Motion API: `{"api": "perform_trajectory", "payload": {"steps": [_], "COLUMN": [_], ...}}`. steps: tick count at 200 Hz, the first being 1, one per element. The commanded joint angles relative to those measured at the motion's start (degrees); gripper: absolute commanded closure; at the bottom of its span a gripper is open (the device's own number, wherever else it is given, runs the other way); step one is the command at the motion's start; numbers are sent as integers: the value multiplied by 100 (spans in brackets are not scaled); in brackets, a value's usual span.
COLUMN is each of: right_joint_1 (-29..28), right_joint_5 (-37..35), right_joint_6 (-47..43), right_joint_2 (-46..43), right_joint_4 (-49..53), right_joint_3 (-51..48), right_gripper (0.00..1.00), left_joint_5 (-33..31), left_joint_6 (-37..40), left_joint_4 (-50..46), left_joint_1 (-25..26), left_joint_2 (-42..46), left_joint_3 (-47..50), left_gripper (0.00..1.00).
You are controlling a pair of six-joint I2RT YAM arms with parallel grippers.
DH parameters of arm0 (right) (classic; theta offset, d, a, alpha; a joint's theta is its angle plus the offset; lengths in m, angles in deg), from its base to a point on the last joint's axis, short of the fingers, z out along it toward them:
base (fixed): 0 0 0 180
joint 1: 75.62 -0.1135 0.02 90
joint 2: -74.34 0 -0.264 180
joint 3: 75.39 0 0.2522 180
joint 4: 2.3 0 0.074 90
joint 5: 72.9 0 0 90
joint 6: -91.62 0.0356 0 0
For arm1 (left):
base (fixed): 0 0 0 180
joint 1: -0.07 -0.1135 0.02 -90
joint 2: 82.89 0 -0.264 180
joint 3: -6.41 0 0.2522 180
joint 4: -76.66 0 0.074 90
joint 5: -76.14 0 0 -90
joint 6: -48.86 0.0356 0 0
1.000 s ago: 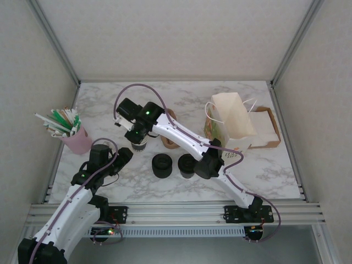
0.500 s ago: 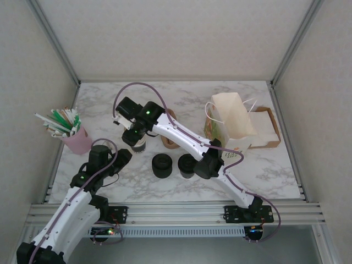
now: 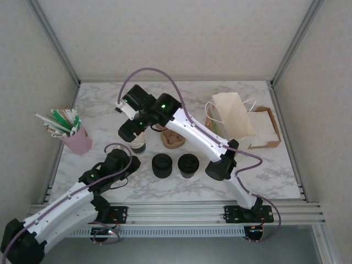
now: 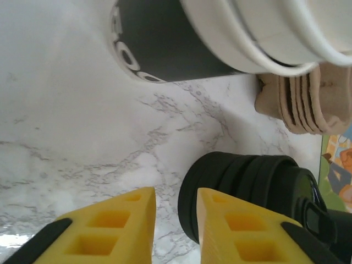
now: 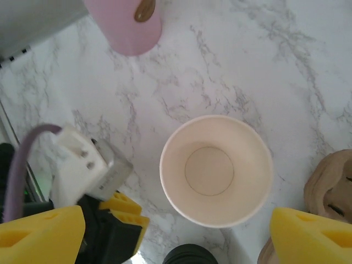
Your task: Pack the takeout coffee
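The takeout coffee [image 3: 187,165] is a low dark cup under a round black lid, standing at mid table. To its left is a squat stack of black lids [image 3: 161,165] [image 4: 247,192] [image 5: 190,257]. A stack of lidless cream-rimmed cups [image 3: 138,144] [image 4: 181,44] [image 5: 216,170] stands further left. My right gripper [image 3: 130,131] [image 5: 177,220] hovers over that stack, wide open and empty. My left gripper [image 3: 132,163] [image 4: 176,198] is low on the table just left of the lids. A narrow gap shows between its jaws and nothing is in it.
A pink cup [image 3: 77,140] [image 5: 129,25] of straws stands at the left. Brown pulp carriers [image 3: 173,138] [image 4: 308,104] [image 5: 330,187] lie behind the lids. A cream paper bag [image 3: 231,118] and a brown tray [image 3: 269,129] are at the right.
My right gripper opened, let go of the cup stack and rose; its elbow swung right, uncovering the lidded cup. My left gripper slid right toward the lids while its jaws narrowed.
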Motion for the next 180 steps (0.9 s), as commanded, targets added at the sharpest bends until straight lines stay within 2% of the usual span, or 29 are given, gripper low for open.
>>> {"api": "perform_trajectory", "payload": {"steps": [1, 20, 61, 117, 151, 180], "right_joint_1": [239, 382, 726, 1118, 1259, 1331], "right_joint_5": [85, 90, 125, 232, 287, 275], "right_joint_6": [481, 671, 1020, 1270, 1322, 1315], "right_joint_2": [-471, -943, -1887, -2675, -2912, -3027], "right_joint_4": [-167, -494, -1055, -1484, -1551, -1579], "right_joint_3": [-454, -1136, -2501, -3689, -4007, -4164], "right_gripper": [12, 12, 12, 12, 12, 12], "left_joint_5": [-1049, -1299, -1102, -979, -1228, -1231], "left_joint_6": [-185, 9, 963, 1772, 2085, 2302], "left_joint_4": [277, 258, -212, -1118, -1519, -1492], "left_joint_1": [599, 851, 879, 879, 806, 670], "left_joint_2": [-462, -981, -2132, -3321, -4002, -4360], "left_joint_3": [-477, -819, -1892, -3027, -3487, -3711], "left_gripper": [78, 85, 93, 94, 95, 95]}}
